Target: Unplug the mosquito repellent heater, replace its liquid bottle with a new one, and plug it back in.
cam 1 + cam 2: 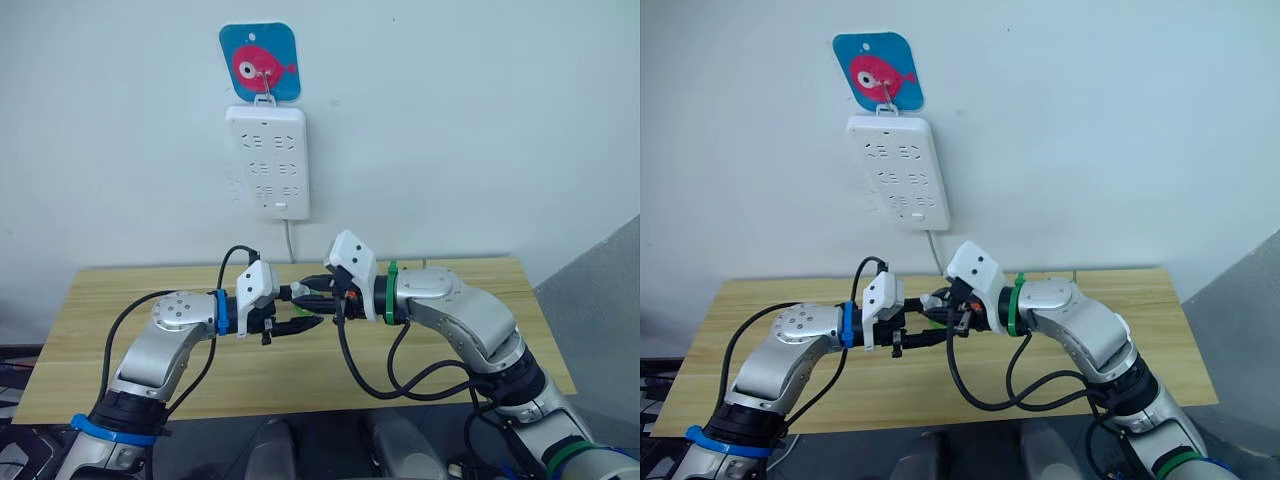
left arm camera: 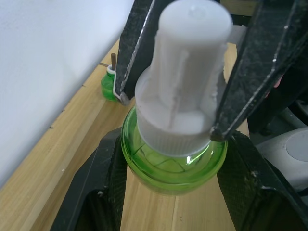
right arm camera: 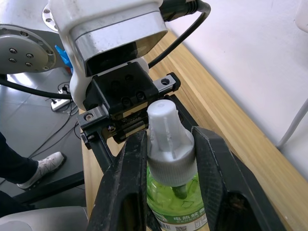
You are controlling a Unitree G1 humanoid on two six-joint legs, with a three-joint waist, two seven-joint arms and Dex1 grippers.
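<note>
Green translucent plastic fills the close view: the liquid bottle (image 2: 173,166), round and glossy, sits between the two black fingers of the left gripper (image 2: 173,144), which are pressed against its body on both sides. Its white cap (image 2: 192,53) is matte and stepped, with a ribbed collar below and a smooth, rounded cylinder with moulded ridges above. The right gripper (image 3: 169,144) pinches that collar between its broad, dull black fingers. Both tools are therefore clamped on the one bottle, which is held in the air above the table (image 1: 130,290), with the two grippers meeting tip to tip.

The table is pale wood with long, straight grain. A second small green bottle (image 2: 109,85) stands on it close to the white wall, with a thin brown wick rising from its neck. Its right edge is cut off by a black finger.

A long white power strip (image 1: 268,160) hangs on the wall from a blue square hook plate (image 1: 260,62) bearing a pink fish, and a white cord (image 1: 290,240) drops from it. The bottle's printed label is hard to read, as it is mostly hidden by the fingers. A person's shoe (image 3: 41,168) rests on the grey floor.
</note>
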